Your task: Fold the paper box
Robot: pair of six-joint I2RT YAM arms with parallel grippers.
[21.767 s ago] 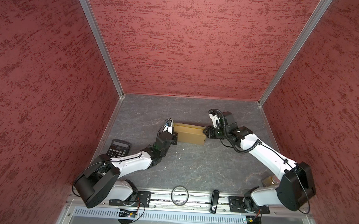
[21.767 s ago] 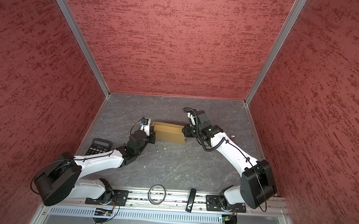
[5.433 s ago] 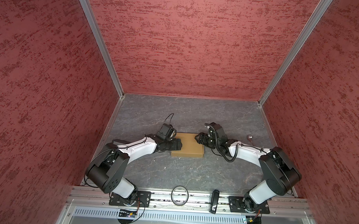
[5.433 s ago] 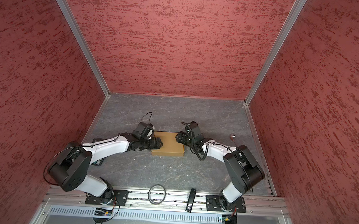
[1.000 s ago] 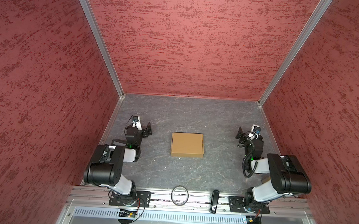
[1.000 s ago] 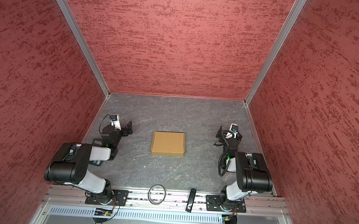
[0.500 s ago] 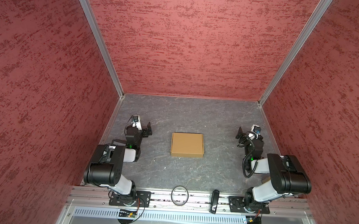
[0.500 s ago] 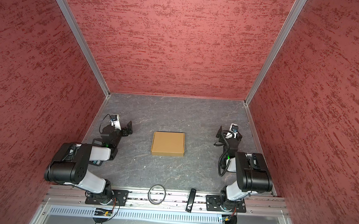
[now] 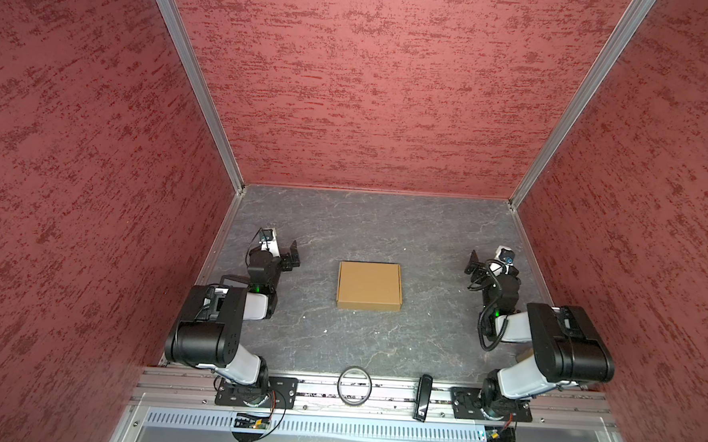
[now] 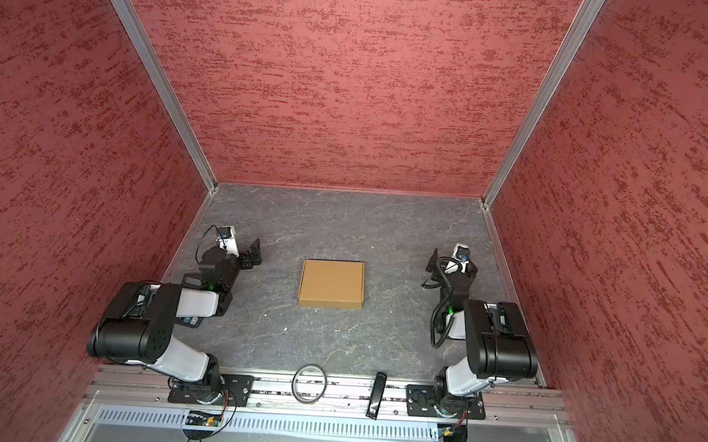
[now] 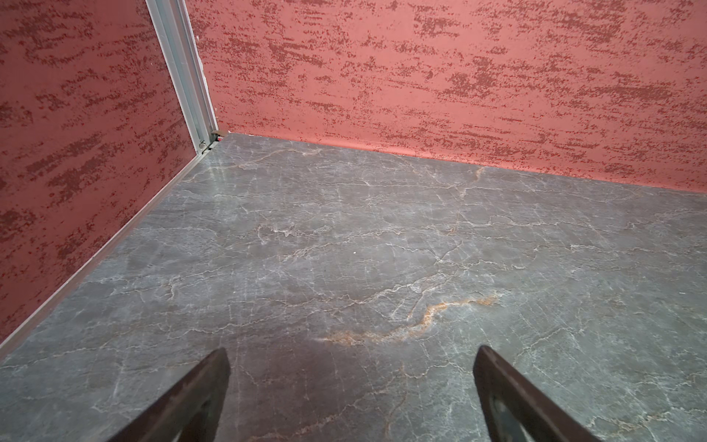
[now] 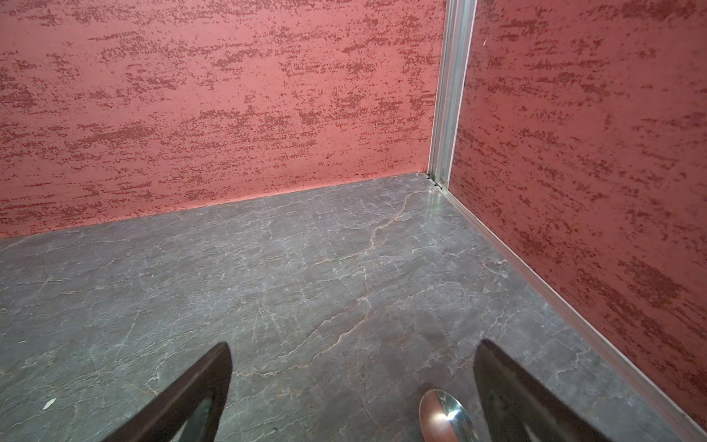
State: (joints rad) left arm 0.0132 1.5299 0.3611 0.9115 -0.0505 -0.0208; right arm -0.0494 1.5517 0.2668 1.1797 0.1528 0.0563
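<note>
Closed paper box [image 9: 369, 286] flat at centre of desk [image 9: 379, 344], both arms tucked at the sides
Left arm [image 9: 259, 269] folded at desk's left edge, left jaws spread wide, holding nothing, bare desk under them in left wrist view; tan box lies lid shut, between the arms, well apart from both in both top views; right arm [image 9: 502, 290] folded at desk's right edge, right jaws also wide open and empty, spoon bowl [image 12: 445, 419] on desk just beside one jaw
</note>
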